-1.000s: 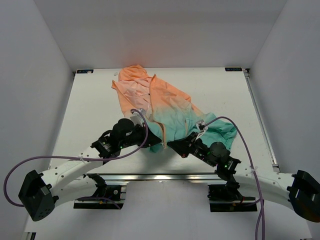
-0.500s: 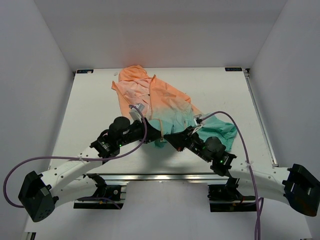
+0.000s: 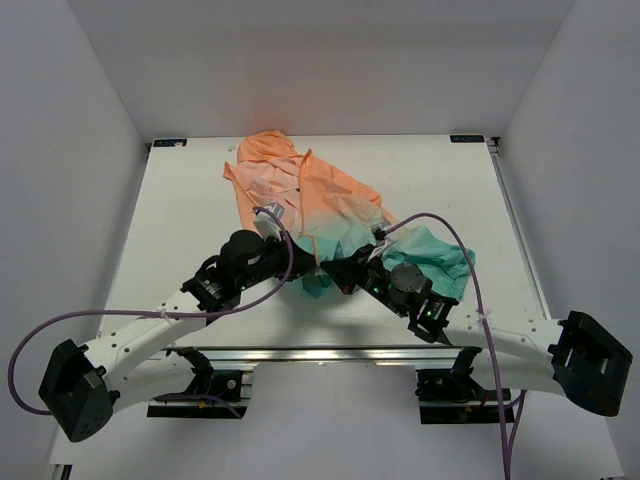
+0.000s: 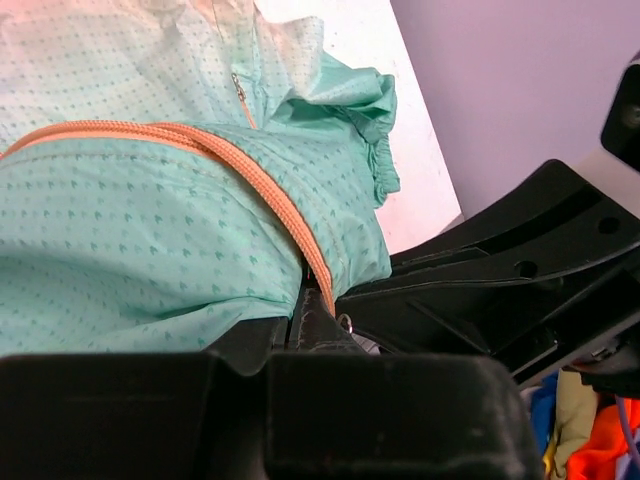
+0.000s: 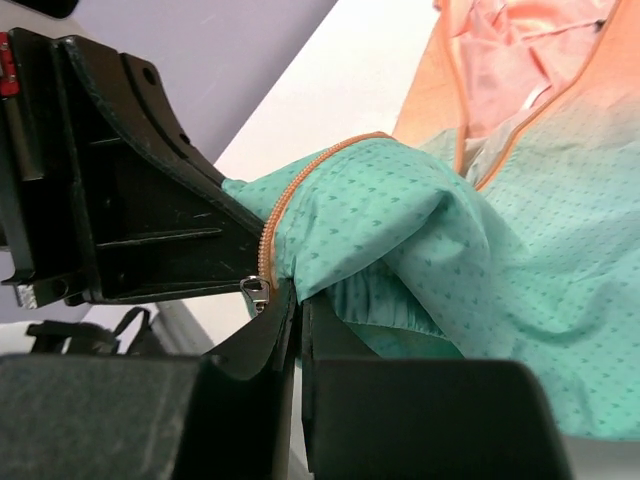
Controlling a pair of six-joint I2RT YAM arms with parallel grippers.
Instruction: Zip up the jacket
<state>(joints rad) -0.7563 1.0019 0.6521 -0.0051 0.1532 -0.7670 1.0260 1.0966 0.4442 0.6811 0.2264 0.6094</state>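
The jacket (image 3: 320,205) lies crumpled mid-table, peach-orange at the hood and teal-green at the hem. My left gripper (image 3: 312,268) and right gripper (image 3: 336,274) meet at the teal hem, nearly touching. In the left wrist view the left gripper (image 4: 303,318) is shut on the hem beside the orange zipper tape (image 4: 250,165). In the right wrist view the right gripper (image 5: 298,305) is shut on the hem of the jacket (image 5: 480,240) at the bottom end of the zipper, with the small metal slider (image 5: 256,291) just beside its left finger.
The white table (image 3: 180,220) ends at a metal rail (image 3: 320,352) along the near edge. White walls enclose the table on the left, right and far side. Purple cables (image 3: 150,316) loop off both arms.
Both grippers have moved slightly toward the far side of the table, dragging the teal hem along; the hem is now bunched between them.
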